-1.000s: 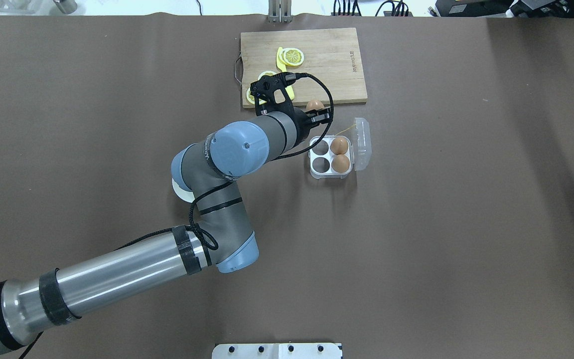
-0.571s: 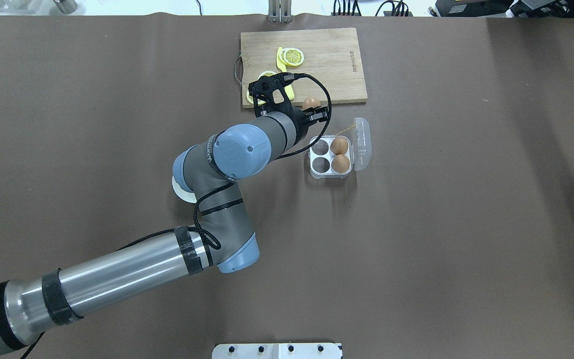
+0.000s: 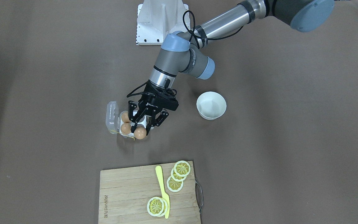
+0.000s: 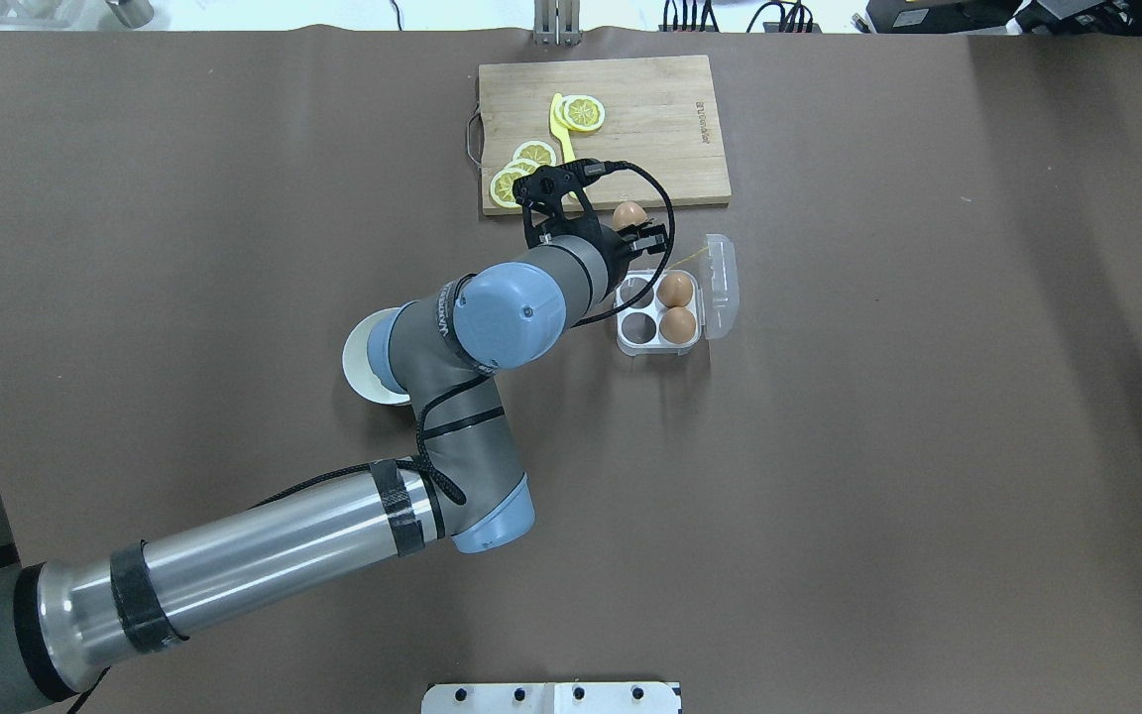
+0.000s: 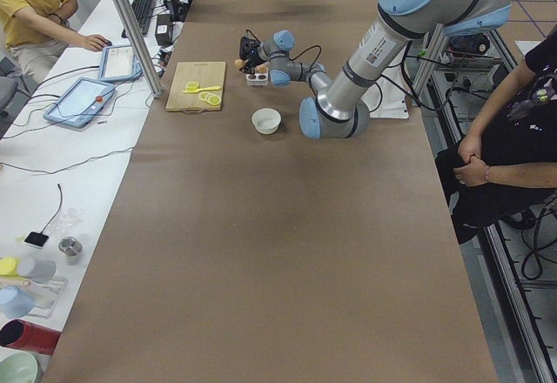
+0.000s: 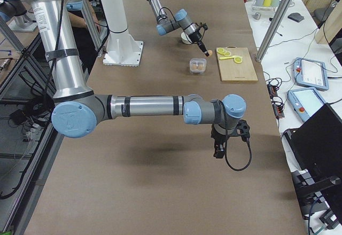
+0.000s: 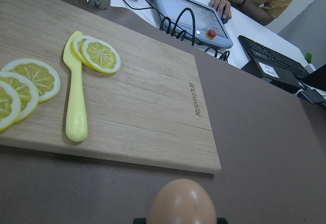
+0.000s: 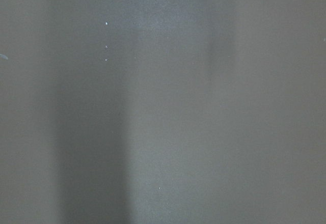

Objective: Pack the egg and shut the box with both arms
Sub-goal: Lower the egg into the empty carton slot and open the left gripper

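1. The cutting board [image 4: 650, 129] lies on the counter [image 4: 878, 446], at its far side from the robot.
2. Lemon slices [image 4: 583, 112] lie on the board's left half, with a knife [image 3: 161, 186] among them.
3. The box [image 4: 641, 328] sits before the board's right part, apart from it, with its lid [image 4: 722, 283] open on the right.
4. Two eggs [image 4: 674, 290] sit in the box's right cells, next to the lid.
5. A third egg [image 4: 629, 214] is in the left hand [image 3: 141, 128], raised between the board's near edge and the box.
6. The bowl [image 3: 211, 105] stands left of the box, slightly nearer the robot.
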